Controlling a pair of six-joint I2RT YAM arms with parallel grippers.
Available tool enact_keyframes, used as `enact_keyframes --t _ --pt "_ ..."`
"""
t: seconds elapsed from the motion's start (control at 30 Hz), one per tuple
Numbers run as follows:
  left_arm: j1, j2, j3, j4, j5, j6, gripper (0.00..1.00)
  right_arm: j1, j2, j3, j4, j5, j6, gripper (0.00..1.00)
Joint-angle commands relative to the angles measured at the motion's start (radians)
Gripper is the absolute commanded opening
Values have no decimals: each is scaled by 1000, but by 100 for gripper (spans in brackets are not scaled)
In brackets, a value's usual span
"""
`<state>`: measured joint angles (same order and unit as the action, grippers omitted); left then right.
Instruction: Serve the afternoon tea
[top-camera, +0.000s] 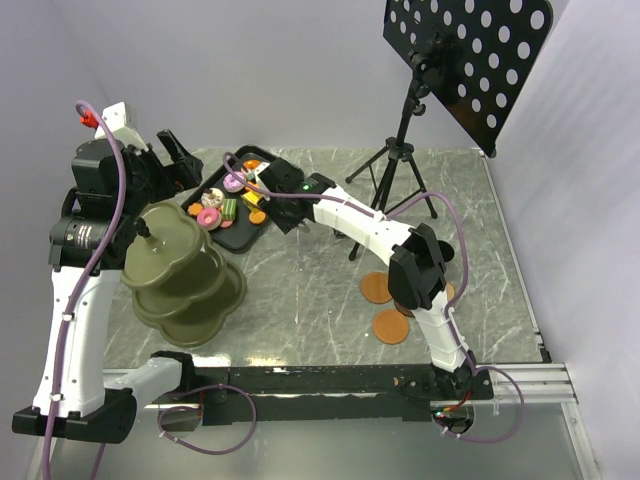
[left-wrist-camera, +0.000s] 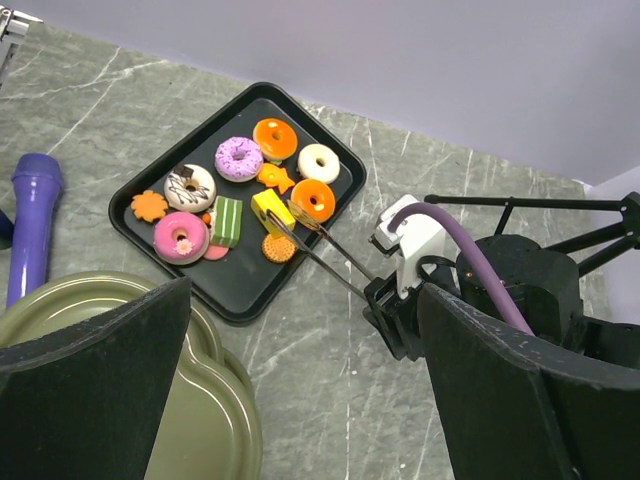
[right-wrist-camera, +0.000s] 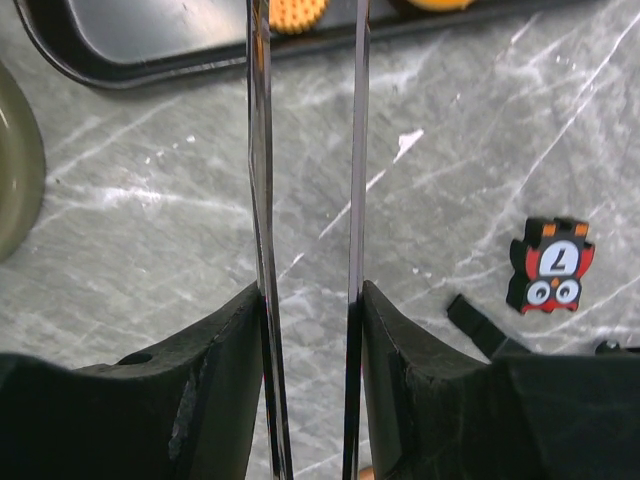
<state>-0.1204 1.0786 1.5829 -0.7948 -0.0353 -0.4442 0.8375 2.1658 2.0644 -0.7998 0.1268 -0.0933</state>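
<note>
Several toy donuts and pastries lie on a black tray (left-wrist-camera: 330, 190), among them a pink donut (left-wrist-camera: 181, 236), a white donut (left-wrist-camera: 319, 162) and a green pastry (left-wrist-camera: 228, 220). My right gripper (right-wrist-camera: 310, 300) is shut on thin metal tongs (right-wrist-camera: 258, 180), whose tips sit on either side of a yellow pastry (left-wrist-camera: 266, 206) on the tray. From above, the right gripper (top-camera: 285, 190) is beside the tray (top-camera: 232, 238). My left gripper (left-wrist-camera: 300, 400) is open and empty, held high above the table. Three brown-orange saucers (top-camera: 377, 288) lie near the right arm. A dark cup is partly in view behind the right arm.
An olive tiered stand (top-camera: 185, 275) stands at the front left, also in the left wrist view (left-wrist-camera: 120, 330). A purple microphone-like object (left-wrist-camera: 35, 225) lies left of the tray. A music stand on a tripod (top-camera: 400, 150) is at the back. A small numbered tile (right-wrist-camera: 550, 265) lies on the table.
</note>
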Motion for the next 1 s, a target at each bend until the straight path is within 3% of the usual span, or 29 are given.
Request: enact_keyframes --t 0.0,0.97 --pt "-4 -17 -1 6 -15 22 100 0 -32 -6 -21 40 36 46" --pt "-2 1 -8 16 -15 24 100 0 58 79 -52 42 29 50"
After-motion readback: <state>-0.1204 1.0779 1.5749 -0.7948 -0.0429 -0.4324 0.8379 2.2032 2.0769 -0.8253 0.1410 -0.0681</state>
